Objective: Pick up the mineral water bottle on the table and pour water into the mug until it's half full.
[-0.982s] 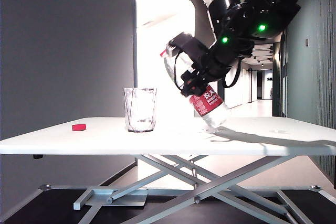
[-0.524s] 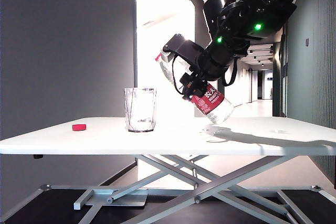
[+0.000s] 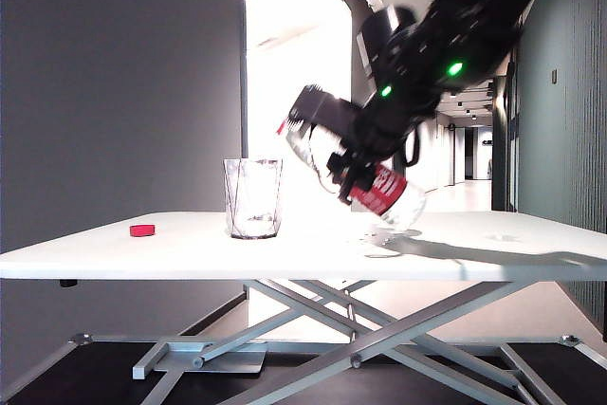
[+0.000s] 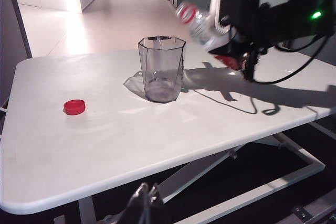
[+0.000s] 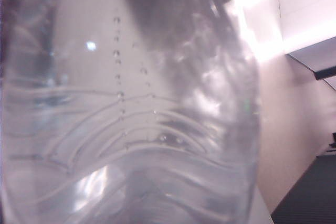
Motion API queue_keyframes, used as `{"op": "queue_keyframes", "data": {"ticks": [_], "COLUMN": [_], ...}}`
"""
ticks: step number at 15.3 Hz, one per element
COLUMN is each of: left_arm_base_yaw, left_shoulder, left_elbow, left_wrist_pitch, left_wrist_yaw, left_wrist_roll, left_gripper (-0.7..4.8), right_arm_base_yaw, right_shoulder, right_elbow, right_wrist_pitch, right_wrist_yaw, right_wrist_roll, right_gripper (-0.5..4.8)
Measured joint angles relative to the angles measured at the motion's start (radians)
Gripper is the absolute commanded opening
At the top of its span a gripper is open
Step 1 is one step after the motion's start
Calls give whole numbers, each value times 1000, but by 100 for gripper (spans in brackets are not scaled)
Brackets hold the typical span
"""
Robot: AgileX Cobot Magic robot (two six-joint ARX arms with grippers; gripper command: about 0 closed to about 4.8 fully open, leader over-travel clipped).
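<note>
Overhead, right claw (image 3: 349, 163) tilts mineral water bottle (image 3: 384, 192)

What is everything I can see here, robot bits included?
mineral water bottle: one, clear with red label, held tilted above the table, mouth toward the glass
mug: one, clear faceted glass, upright on the table, left of the bottle
cap: one, red, on the table, left of the glass
table: one, white top on a grey scissor frame
right pincer: one, black, closed on the bottle, up at the right
left pincer: one, dark, fingertips together, low beyond the table's edge, holding nothing
</note>
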Motion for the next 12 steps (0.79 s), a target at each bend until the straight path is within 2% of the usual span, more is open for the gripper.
{"op": "queue_keyframes", "data": {"ticks": [3, 10, 12], "left_arm_base_yaw": [0, 0, 0], "left_shoulder": [0, 0, 0], "left_elbow": [0, 0, 0], "left_wrist_pitch": [-10, -14, -20], "left_wrist_yaw": [0, 0, 0], "left_wrist_roll": [0, 0, 0], "left_gripper": [-5, -5, -5], "right_arm_base_yaw": [0, 6, 6], "right_shoulder": [7, 7, 7], "right_elbow": [27, 27, 27], "right_wrist_pitch": [-13, -10, -6], "right_wrist_yaw": [13, 63, 80], "right_wrist_roll": [-35, -285, -316], "right_gripper": [156, 144, 144]}}
